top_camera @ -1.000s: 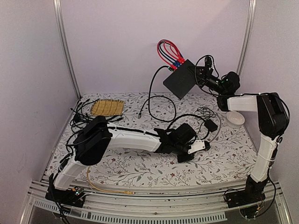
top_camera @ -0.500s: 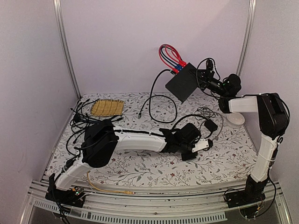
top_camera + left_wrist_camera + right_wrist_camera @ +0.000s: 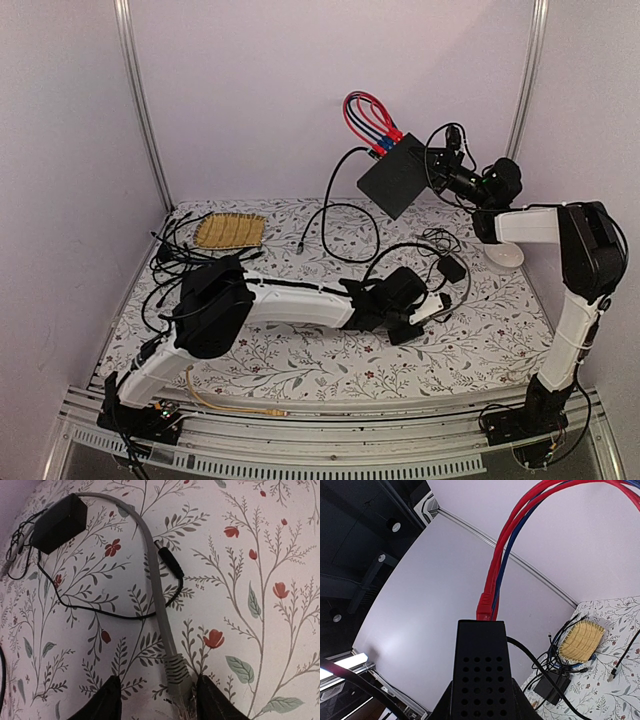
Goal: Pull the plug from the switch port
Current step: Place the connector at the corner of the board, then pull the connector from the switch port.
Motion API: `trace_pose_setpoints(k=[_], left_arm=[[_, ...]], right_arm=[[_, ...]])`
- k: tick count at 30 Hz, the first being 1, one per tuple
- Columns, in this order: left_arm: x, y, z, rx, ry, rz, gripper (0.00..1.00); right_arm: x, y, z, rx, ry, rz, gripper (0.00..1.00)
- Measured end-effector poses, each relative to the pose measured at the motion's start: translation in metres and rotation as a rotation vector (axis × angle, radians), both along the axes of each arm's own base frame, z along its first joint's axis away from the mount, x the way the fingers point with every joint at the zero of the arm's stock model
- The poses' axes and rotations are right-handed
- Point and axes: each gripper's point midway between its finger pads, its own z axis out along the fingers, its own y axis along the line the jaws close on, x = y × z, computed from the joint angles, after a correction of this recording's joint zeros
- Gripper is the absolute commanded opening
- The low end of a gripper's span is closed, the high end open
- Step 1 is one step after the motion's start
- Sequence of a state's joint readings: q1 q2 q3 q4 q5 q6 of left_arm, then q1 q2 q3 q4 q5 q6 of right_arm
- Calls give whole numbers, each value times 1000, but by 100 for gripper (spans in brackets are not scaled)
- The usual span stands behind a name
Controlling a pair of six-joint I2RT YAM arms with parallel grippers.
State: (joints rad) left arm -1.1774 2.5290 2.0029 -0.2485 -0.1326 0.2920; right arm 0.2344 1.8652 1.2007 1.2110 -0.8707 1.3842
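The top external view sits high above and behind the arm bases, facing the far wall and looking down over the whole floral surface (image 3: 300,370) and both arms from well back.

The left wrist view hangs very close over the surface and looks down at a slant. Its own left hand (image 3: 155,700) shows at the bottom edge, with a grey cable (image 3: 157,600) and a black adapter (image 3: 60,522) beyond; the adapter also shows right of centre in the top view.

The right wrist view is raised at the far right and faces left along the thin edge of the black box (image 3: 477,670). It shares the woven mat (image 3: 581,641) at the far left of the surface with the top view.
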Motion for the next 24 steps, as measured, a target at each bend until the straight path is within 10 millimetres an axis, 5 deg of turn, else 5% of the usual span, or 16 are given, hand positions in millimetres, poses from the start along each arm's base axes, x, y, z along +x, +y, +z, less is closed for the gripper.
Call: trace_pose_setpoints(k=[7,24], left_arm=[[-18,27,9,-48,79,30,55],[-65,77,122,-390,262,45,58]], right_arm=[[1,0,0,-14,4,-9,1],[-4,0,-9,-46,20,-25,1]])
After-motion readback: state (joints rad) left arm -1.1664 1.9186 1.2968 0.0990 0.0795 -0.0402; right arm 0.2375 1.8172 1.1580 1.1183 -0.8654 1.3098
